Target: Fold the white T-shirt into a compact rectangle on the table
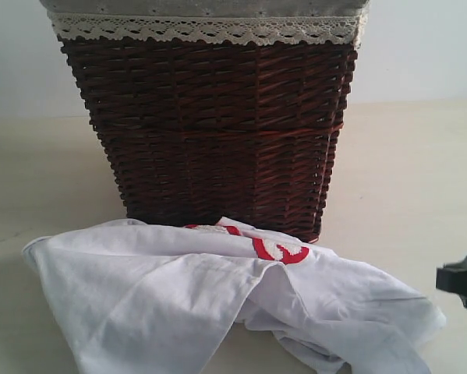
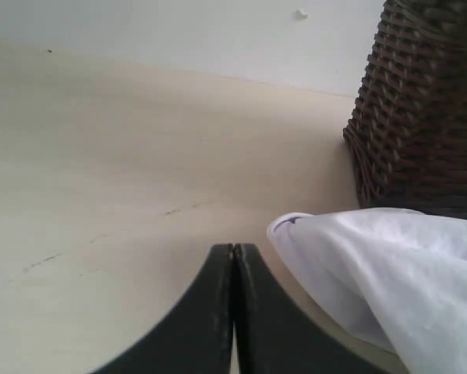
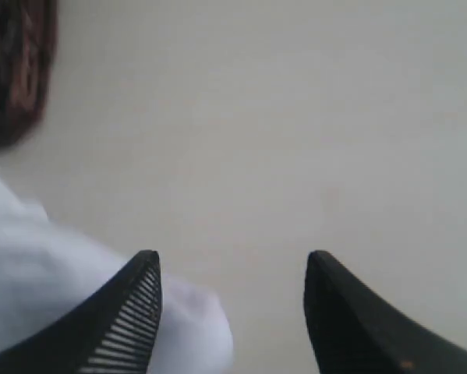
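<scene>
The white T-shirt [image 1: 217,304] lies crumpled on the pale table [image 1: 405,179] in front of the basket, a bit of its red-outlined lettering [image 1: 280,249] showing on top. In the left wrist view my left gripper [image 2: 234,251] is shut with nothing in it, just beside the shirt's edge [image 2: 389,273]. It does not show in the exterior view. My right gripper [image 3: 231,261] stands open over bare table, one finger next to a fold of the shirt [image 3: 54,265]. In the exterior view only a dark part of the right gripper [image 1: 463,280] shows at the right edge.
A dark brown wicker basket [image 1: 210,132] with a lace-trimmed cloth lining [image 1: 202,27] stands right behind the shirt. The basket also shows in the left wrist view [image 2: 420,109]. Bare table lies to the left and right of the basket.
</scene>
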`<state>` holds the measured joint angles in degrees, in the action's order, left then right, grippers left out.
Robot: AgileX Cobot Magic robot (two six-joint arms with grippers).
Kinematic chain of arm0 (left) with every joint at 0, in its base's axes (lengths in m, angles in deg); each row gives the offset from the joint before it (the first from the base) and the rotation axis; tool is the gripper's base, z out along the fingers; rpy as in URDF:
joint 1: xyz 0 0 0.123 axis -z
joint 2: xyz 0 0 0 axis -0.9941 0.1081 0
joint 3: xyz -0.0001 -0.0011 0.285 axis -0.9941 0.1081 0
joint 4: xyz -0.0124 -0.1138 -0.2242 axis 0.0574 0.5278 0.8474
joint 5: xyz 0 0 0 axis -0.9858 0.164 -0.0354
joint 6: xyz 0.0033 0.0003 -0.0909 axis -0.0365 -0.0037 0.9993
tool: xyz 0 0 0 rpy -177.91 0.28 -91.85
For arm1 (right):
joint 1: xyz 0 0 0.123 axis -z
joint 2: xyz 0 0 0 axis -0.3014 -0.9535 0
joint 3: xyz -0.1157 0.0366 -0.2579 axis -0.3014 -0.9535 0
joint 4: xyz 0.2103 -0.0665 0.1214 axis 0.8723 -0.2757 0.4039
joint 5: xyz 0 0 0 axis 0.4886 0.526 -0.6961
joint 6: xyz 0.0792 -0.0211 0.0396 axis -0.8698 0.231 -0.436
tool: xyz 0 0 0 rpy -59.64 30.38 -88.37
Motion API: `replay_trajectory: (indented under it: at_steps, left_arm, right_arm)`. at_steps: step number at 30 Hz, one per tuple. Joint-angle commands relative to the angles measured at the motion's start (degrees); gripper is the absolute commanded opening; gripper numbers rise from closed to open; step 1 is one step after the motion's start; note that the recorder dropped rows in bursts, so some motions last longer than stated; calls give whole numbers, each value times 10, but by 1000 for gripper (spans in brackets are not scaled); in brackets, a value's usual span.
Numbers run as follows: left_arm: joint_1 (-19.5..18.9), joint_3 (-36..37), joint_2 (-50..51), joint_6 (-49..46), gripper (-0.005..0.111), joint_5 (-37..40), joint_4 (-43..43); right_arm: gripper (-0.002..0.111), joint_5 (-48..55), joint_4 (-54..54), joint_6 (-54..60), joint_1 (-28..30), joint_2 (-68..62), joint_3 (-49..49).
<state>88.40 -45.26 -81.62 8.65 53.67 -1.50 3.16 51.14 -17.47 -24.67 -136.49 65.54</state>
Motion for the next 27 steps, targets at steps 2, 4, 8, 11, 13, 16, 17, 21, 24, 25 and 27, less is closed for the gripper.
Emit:
replay_trajectory:
  at_steps: [2,4,8,11,13,16,17,21,24,25,27]
  left_arm:
    - [1,2,-4,0,2,0,3]
    - [1,2,-4,0,2,0,1]
    - [1,2,-4,0,2,0,1]
    - [1,2,-4,0,2,0,1]
    - [1,2,-4,0,2,0,1]
    - [1,2,-4,0,2,0,1]
    - [1,2,-4,0,2,0,1]
    - [1,2,-4,0,2,0,0]
    - [1,2,-4,0,2,0,0]
    - [1,2,-4,0,2,0,0]
    - [1,2,-4,0,2,0,0]
  right_arm:
    - [54,-154,0,7,-2,-7,17]
    - [54,-154,0,7,-2,-10,36]
    - [54,-154,0,-13,-2,-37,80]
    - [54,-154,0,-17,-2,-70,122]
    - [54,-115,-1,-16,-2,-85,157]
    - [54,41,0,-12,-2,-95,211]
    - [54,83,-1,-6,-2,-99,224]
    - [54,229,16,155,-2,-128,268]
    - [54,317,70,422,-2,-147,283]
    - [54,351,78,490,-2,-151,285]
    - [54,371,86,595,-2,-157,285]
